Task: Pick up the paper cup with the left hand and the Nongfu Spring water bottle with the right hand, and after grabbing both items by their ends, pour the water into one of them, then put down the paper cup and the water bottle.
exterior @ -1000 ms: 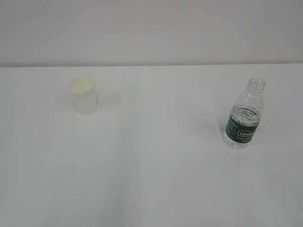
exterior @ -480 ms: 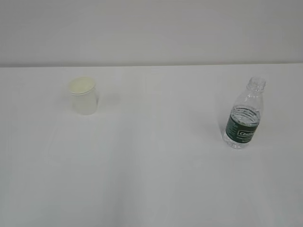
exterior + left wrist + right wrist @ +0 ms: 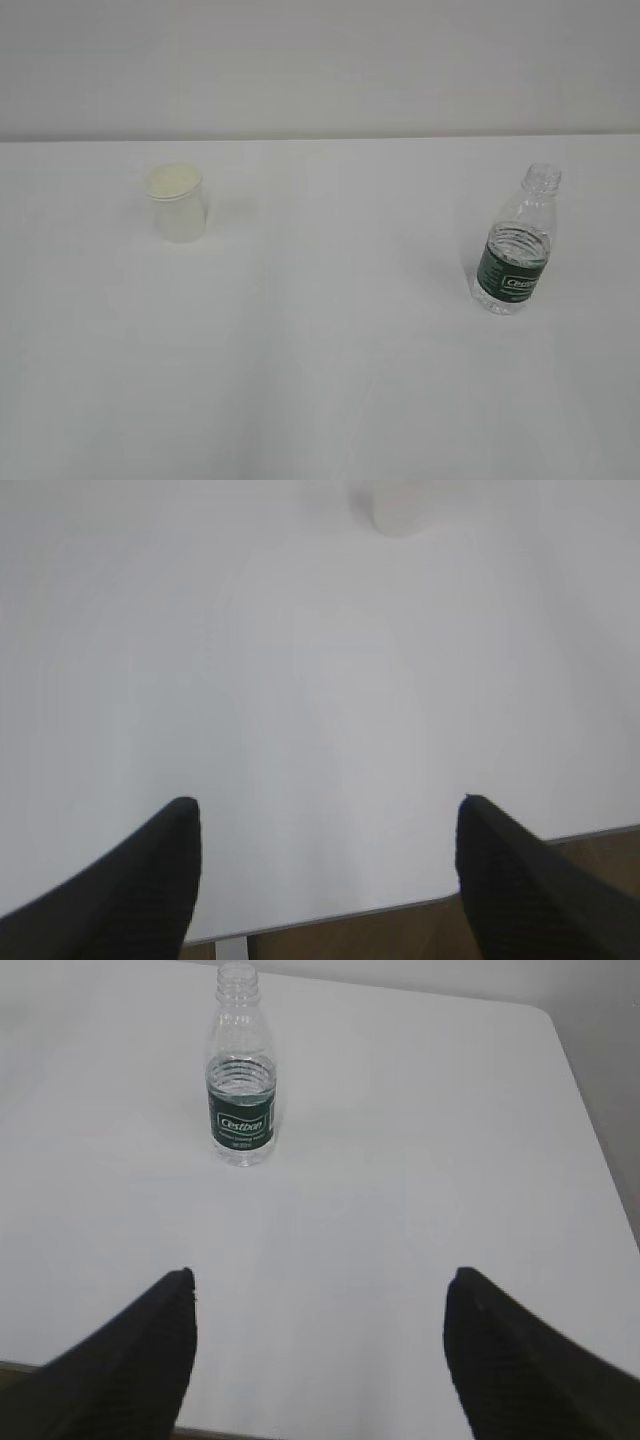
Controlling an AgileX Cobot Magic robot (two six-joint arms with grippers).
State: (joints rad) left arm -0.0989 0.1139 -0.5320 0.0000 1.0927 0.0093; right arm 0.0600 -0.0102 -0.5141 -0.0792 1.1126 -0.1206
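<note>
The white paper cup [image 3: 177, 205] stands upright on the left of the white table; only its base [image 3: 402, 508] shows at the top edge of the left wrist view. The uncapped Cestbon water bottle [image 3: 515, 243] with a dark green label stands upright on the right, and it is far ahead and left in the right wrist view [image 3: 241, 1070]. Water shows through its clear wall. My left gripper [image 3: 325, 810] hangs open over the table's near edge with nothing between its fingers. My right gripper [image 3: 320, 1280] is open and empty too, well short of the bottle. Neither arm shows in the exterior view.
The table's near edge [image 3: 400, 908] runs just under the left fingertips, with brown floor beyond it. The table's right edge [image 3: 590, 1130] and rounded far corner lie right of the bottle. A pale wall [image 3: 320, 60] rises behind the table.
</note>
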